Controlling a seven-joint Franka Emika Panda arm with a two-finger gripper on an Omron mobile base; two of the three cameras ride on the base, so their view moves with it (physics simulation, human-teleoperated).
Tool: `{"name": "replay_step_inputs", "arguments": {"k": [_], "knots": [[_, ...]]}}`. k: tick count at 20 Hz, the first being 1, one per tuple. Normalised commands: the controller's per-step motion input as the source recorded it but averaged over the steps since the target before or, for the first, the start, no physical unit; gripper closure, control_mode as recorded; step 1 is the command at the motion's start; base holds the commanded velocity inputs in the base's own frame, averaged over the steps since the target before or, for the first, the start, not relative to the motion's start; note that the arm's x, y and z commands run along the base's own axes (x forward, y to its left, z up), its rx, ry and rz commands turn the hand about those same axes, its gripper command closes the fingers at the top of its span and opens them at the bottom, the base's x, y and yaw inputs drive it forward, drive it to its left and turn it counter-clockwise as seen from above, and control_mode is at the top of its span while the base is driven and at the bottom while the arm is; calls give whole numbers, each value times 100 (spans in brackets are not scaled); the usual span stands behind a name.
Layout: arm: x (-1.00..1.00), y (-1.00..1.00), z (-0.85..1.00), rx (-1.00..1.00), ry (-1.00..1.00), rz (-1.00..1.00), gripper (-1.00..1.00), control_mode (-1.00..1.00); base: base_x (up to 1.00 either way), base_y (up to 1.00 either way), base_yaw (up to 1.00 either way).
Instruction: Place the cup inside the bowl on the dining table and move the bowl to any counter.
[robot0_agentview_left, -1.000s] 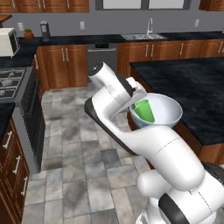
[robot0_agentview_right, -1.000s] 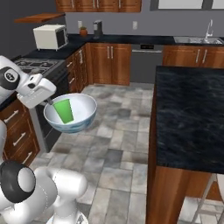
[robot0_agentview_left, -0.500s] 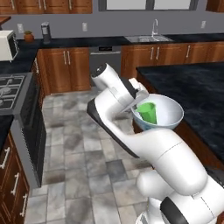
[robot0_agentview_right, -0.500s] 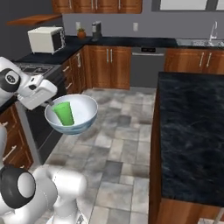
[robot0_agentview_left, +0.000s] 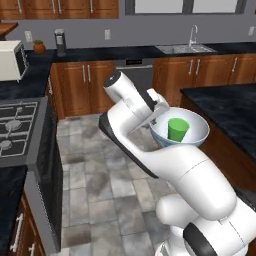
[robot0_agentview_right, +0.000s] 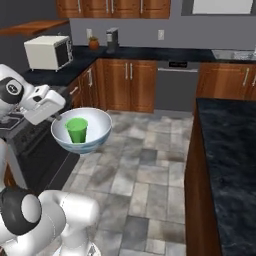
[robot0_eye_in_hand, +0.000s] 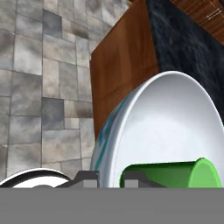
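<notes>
The pale glassy bowl (robot0_agentview_left: 194, 138) hangs in the air over the tiled floor, level, with the green cup (robot0_agentview_left: 178, 129) standing upright inside it. My gripper (robot0_agentview_left: 160, 113) is shut on the bowl's rim on the side nearest the arm. From the right base, the bowl (robot0_agentview_right: 96, 131) and cup (robot0_agentview_right: 77, 130) hang beside my gripper (robot0_agentview_right: 59, 116). Up close, the rim of the bowl (robot0_eye_in_hand: 175, 127) runs between the jaws of my gripper (robot0_eye_in_hand: 110, 179), and the cup (robot0_eye_in_hand: 170, 174) lies just past them. The dining table (robot0_agentview_left: 225, 107) is to the right, and the counter (robot0_agentview_left: 100, 52) runs along the far wall.
A stove (robot0_agentview_left: 15, 125) and a white microwave (robot0_agentview_left: 10, 60) are on the left counter run. The sink (robot0_agentview_left: 185, 48) and a dishwasher (robot0_agentview_left: 132, 70) sit in the far run. Tiled floor (robot0_agentview_right: 150, 175) lies open between the dining table (robot0_agentview_right: 230, 145) and the cabinets.
Both base views have shifted, so the base has moved with the camera. The bowl with the cup stays in the same grip relative to the arm.
</notes>
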Motion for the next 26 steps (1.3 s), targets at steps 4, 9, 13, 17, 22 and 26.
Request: {"name": "replay_step_inputs", "arguments": {"k": [4, 9, 13, 17, 22, 26], "knots": [[0, 0, 0, 0, 0, 0, 100, 100, 100, 31, 0], [0, 0, 0, 0, 0, 0, 100, 100, 100, 6, 0], [0, 0, 0, 0, 0, 0, 100, 100, 100, 0, 0], [0, 0, 0, 0, 0, 0, 100, 100, 100, 0, 0], [0, 0, 0, 0, 0, 0, 100, 100, 100, 0, 0], [0, 0, 0, 0, 0, 0, 100, 100, 100, 0, 0]]}}
